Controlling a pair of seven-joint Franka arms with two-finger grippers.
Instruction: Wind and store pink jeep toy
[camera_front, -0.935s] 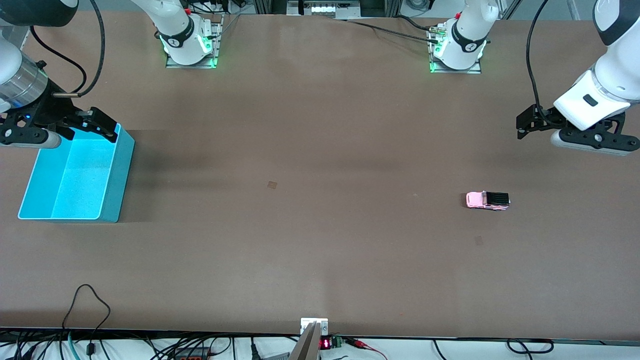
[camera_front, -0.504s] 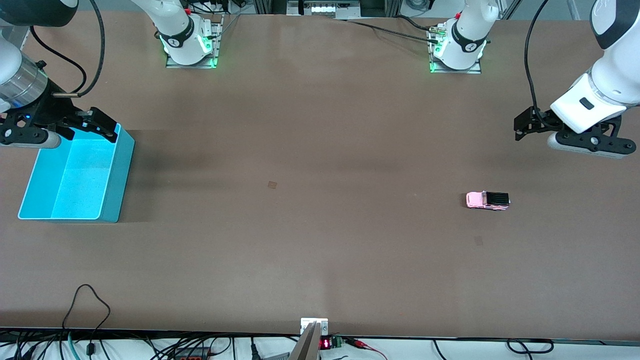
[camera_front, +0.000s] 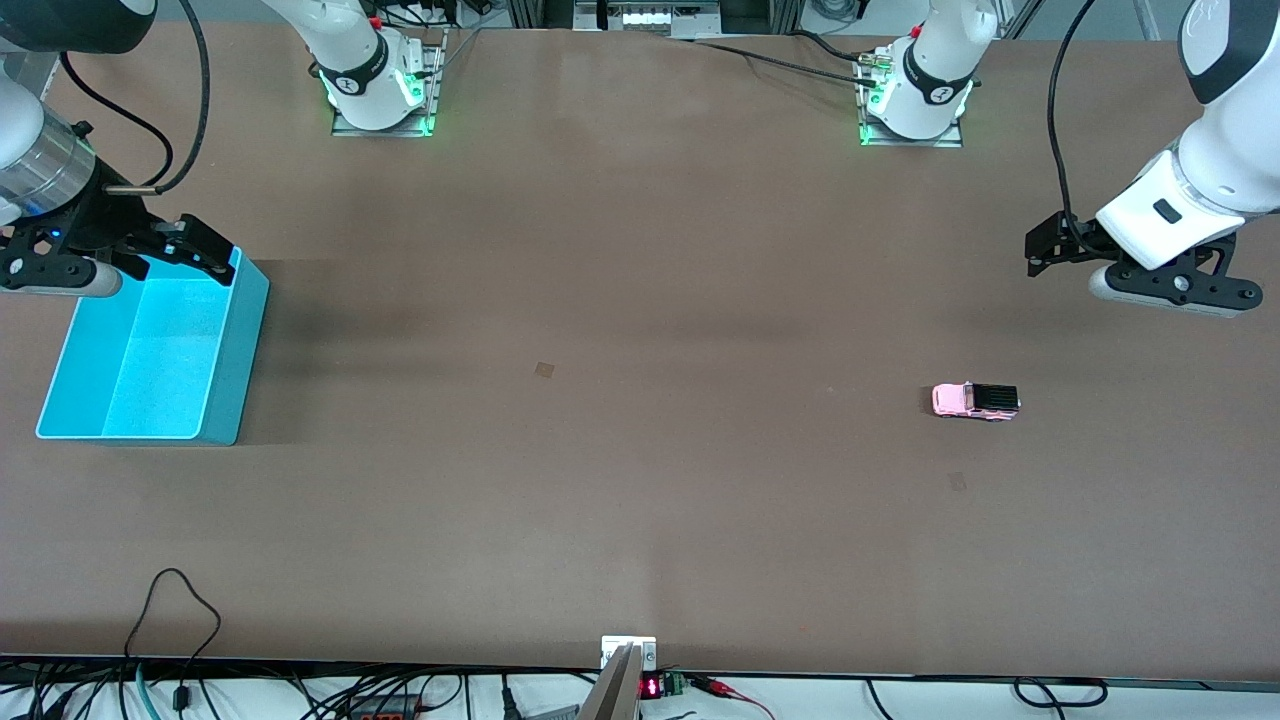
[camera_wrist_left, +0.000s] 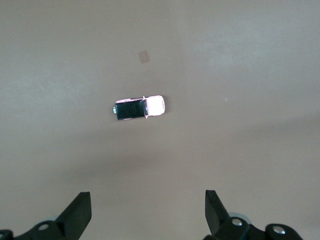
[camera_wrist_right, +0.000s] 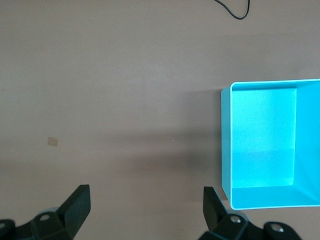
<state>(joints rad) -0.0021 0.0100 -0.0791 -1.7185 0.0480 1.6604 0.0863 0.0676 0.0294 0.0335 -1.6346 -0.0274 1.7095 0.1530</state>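
Tiny pink plastic jeep toy (camera_front: 975, 401) w/ black rear roof sits on brown tabletop (camera_front: 640, 450) at 7 o'clock below left tool (camera_front: 1045, 255), jaws apart; right tool (camera_front: 205, 250) waits high beside blue bin (camera_front: 225, 400), jaws apart; prob light, rigid, rolls easily, so pinch body sides.

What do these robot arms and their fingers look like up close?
Both arms are glossy white with dark joint bands, on metal bases lit green. A black cable loops along each arm. The left gripper and right gripper are black, each with two pointed black fingers below a pale grey bar.
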